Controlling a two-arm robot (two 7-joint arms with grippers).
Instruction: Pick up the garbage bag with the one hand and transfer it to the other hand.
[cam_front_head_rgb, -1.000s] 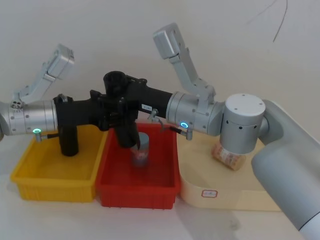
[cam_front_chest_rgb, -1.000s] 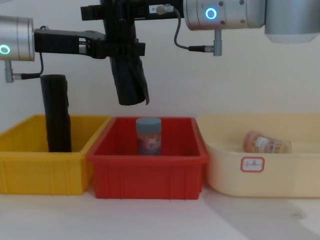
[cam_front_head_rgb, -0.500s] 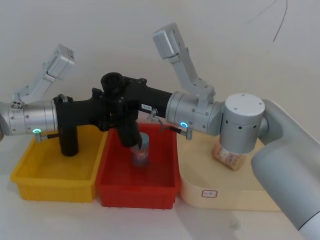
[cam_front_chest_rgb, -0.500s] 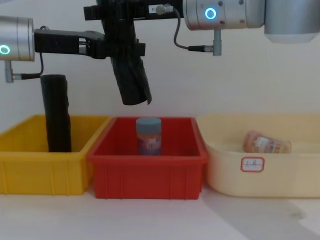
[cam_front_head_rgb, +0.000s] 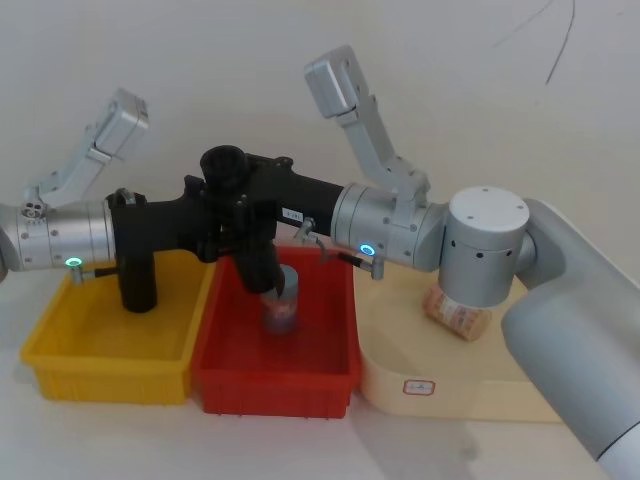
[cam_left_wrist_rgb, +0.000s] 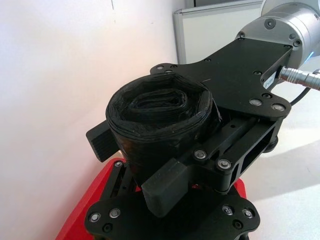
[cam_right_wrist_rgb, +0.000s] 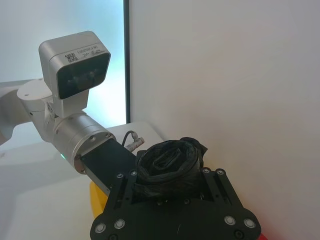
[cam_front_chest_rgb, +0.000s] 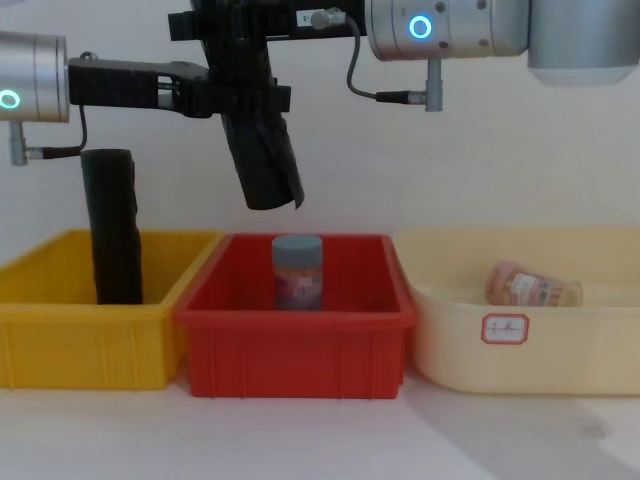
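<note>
Chest view: two black rolls (cam_front_chest_rgb: 262, 150), three bins (cam_front_chest_rgb: 298, 345).

I read this as a robot test lab: 3 plastic sorting bins, a yellow bin (cam_front_chest_rgb: 60, 340), red bin (cam_front_chest_rgb: 295, 345) and cream bin (cam_front_chest_rgb: 560, 350), on a bare white table (cam_front_chest_rgb: 320, 440) against a plain white wall (cam_front_head_rgb: 200, 60).

— What stands behind my work, across the top of the frame?
— A plain off-white painted wall (cam_front_head_rgb: 480, 100), with a thin dark crack (cam_front_head_rgb: 560, 40) at the upper right.

— And beneath me?
— A smooth white tabletop (cam_front_chest_rgb: 320, 440) along the bottom. My wrist sees a pale framed panel (cam_left_wrist_rgb: 210, 30) upper right, softly lit.
</note>
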